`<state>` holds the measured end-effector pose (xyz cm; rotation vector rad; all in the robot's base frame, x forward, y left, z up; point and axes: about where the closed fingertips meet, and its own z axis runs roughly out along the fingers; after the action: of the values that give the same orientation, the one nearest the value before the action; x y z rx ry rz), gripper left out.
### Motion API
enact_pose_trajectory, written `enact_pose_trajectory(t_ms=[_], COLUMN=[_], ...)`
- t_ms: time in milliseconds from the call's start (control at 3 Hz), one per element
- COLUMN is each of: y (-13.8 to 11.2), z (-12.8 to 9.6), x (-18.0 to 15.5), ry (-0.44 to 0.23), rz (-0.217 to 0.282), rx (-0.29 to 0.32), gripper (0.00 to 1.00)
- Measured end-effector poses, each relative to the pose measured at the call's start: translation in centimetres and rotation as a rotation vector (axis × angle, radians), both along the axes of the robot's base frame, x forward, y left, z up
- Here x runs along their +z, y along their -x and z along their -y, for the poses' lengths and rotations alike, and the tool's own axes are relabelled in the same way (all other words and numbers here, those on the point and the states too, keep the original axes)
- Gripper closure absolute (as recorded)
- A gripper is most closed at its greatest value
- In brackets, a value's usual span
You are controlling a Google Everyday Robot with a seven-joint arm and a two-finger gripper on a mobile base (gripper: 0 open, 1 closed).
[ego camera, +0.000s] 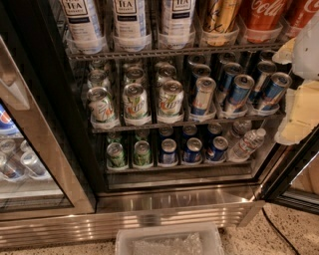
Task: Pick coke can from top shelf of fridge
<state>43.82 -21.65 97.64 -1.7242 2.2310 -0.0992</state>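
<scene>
Left edge: neighbouring glass-door unit with a Pepsi logo, not ours. The fridge is in front of me, and I see straight into the racks.

The top shelf runs along the top of the view, and everything on it is cut off by the upper edge. From the left it has three white tea bottles in clear holders, then a gold-and-black can, then the coke can upright in its holder. A second red can sits just right of it at the corner.

On the middle rack, green-and-white cans are on the left and blue-silver cans on the right, leaning back. The lower rack holds more small cans, with water bottles standing at the right end.

The gripper is at the right edge, white and cream, below the coke can and level with the middle rack, touching nothing I can see. The jaws are fully open.

On the floor there is a clear plastic bin at bottom centre.
</scene>
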Motion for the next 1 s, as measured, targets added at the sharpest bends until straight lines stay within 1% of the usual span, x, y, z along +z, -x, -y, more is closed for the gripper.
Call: enact_pose_trajectory(t_ms=[333,667,1000], y=[0.0,-0.9,-1.9], z=[-0.1,-1.2,-0.1], x=[0.0,-0.4,-4.6], ry=[-0.003,-0.062,-0.204], rz=[0.003,0.045,0.041], rx=[-0.001,-0.023,-0.089], gripper=[0.00,0.00,0.00])
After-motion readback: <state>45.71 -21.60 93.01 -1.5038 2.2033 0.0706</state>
